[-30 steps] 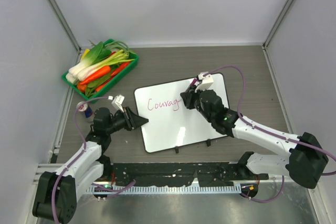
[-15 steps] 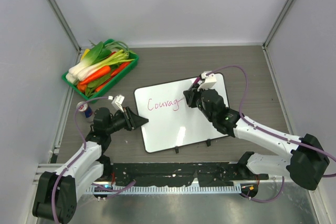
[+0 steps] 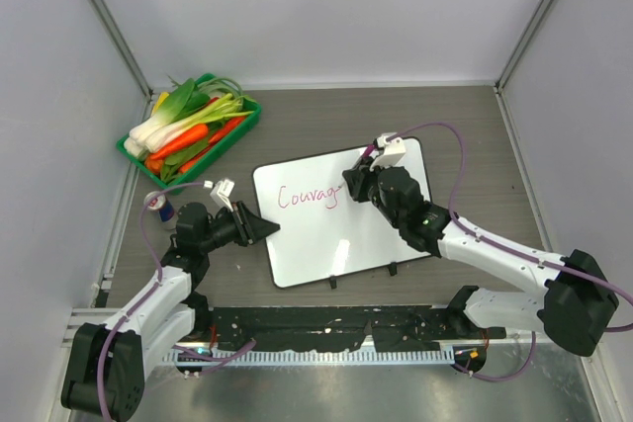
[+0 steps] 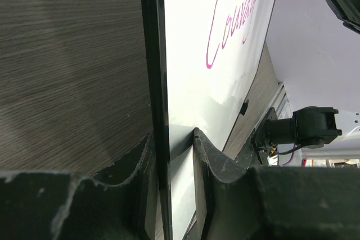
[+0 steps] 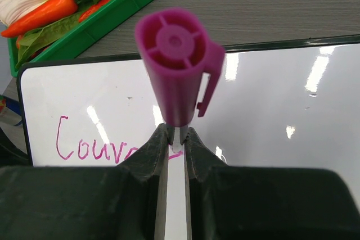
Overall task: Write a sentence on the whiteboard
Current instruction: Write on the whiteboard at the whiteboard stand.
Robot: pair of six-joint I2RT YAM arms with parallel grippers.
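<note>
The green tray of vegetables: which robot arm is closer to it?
Left. The left gripper clamps the whiteboard by its edge, a short way from the tray; the right gripper holds a pink marker over the board's middle, farther off.

You're in a robotics lab test cell: plain white panel walls on metal framing enclose a wood-grain bench with a black mounting rail.
</note>
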